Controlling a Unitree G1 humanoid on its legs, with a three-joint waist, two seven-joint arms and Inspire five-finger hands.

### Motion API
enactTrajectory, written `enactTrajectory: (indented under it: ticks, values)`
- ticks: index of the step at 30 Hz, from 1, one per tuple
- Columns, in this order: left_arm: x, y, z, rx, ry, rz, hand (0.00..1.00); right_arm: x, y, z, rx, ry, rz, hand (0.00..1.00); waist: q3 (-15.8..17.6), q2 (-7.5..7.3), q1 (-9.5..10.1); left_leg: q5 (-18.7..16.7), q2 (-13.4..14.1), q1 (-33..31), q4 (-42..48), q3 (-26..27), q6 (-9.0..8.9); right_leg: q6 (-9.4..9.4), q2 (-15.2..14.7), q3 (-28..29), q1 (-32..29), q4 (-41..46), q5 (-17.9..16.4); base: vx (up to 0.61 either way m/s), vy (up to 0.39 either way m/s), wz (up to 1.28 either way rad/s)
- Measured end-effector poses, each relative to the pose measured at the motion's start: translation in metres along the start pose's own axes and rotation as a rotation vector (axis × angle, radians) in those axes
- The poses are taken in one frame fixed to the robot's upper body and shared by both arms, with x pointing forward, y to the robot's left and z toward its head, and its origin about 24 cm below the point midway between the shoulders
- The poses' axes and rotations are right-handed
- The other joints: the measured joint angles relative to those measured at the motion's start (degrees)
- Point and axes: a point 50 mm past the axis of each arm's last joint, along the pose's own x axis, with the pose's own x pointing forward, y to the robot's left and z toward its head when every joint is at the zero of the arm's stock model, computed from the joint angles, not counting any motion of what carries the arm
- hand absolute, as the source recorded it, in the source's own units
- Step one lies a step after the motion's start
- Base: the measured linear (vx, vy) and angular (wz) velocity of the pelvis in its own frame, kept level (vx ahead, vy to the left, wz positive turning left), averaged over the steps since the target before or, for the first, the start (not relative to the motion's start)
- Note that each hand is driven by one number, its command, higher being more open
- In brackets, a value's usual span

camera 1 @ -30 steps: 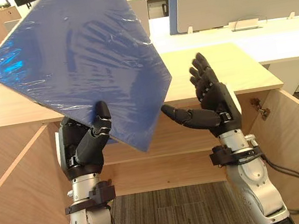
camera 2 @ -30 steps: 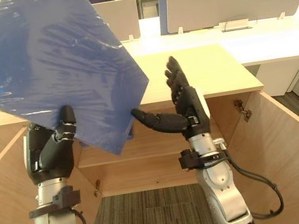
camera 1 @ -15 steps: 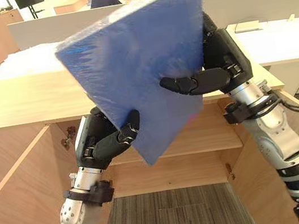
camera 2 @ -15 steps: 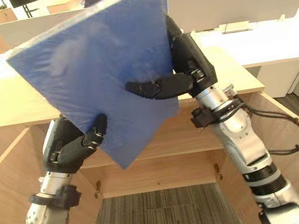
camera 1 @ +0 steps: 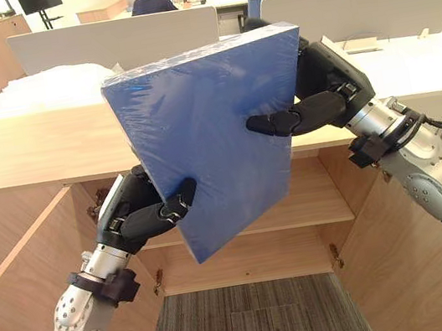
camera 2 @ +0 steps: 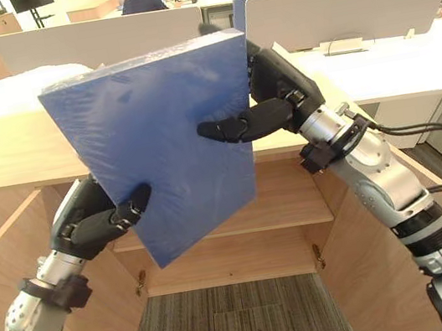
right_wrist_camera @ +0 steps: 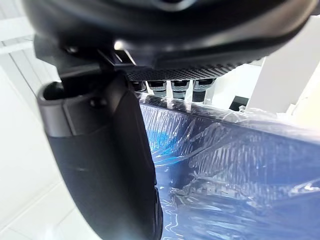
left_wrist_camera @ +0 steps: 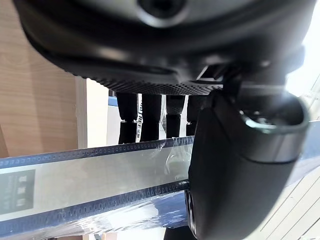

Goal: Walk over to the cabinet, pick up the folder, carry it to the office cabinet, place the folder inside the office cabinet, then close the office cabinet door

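My left hand (camera 1: 140, 215) pinches the lower edge of the blue folder (camera 1: 209, 146), thumb on its front face, fingers behind; my right hand (camera 1: 321, 96) clamps the upper right edge the same way; the folder hangs tilted in the air before the open office cabinet (camera 1: 320, 200).

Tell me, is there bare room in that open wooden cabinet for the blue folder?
Yes: the wooden shelf inside lies bare right of the blue plastic-wrapped folder, as does the wooden cabinet top to its left. In front, left hand and right hand crowd it.
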Motion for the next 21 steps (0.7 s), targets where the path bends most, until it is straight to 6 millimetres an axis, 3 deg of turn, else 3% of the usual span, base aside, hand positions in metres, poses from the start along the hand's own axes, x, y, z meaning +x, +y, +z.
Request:
enactTrajectory:
  ticks: [6, 13, 14, 21]
  values:
    - [0.005, 0.005, 0.005, 0.001, -0.008, -0.069, 0.0, -0.006, 0.0, -0.004, 0.056, 0.112, 0.181, 0.0, -0.31, -0.43, 1.17, 0.01, 0.1, -0.1, 0.0, 0.01, -0.03, -0.01, 0.1, -0.01, -0.06, -0.08, 0.02, 0.0, 0.0, 0.0]
    - [0.003, 0.001, -0.003, -0.079, -0.037, -0.097, 0.0, -0.004, 0.006, 0.002, 0.095, 0.055, 0.237, 0.0, -0.8, -1.16, 1.9, 0.01, 0.07, -0.44, 0.0, -0.01, -0.03, -0.01, 0.06, -0.05, -0.37, -0.17, 0.04, 0.0, 0.0, 0.0]
    - [0.002, 0.0, -0.007, -0.1, -0.043, -0.104, 1.0, -0.002, 0.009, 0.003, 0.101, 0.035, 0.256, 0.0, -0.86, -1.18, 2.01, 0.01, 0.09, -0.44, 0.0, -0.01, -0.03, -0.01, 0.08, -0.04, -0.37, -0.17, 0.04, 0.0, 0.0, 0.0]
    - [-0.005, 0.004, -0.03, -0.186, -0.058, -0.005, 1.0, 0.004, 0.02, -0.006, 0.043, 0.013, 0.252, 0.0, -1.01, -1.02, 2.33, 0.01, 0.09, -0.55, 0.0, 0.09, -0.03, -0.01, 0.09, 0.03, -0.58, -0.14, 0.04, 0.0, 0.0, 0.0]
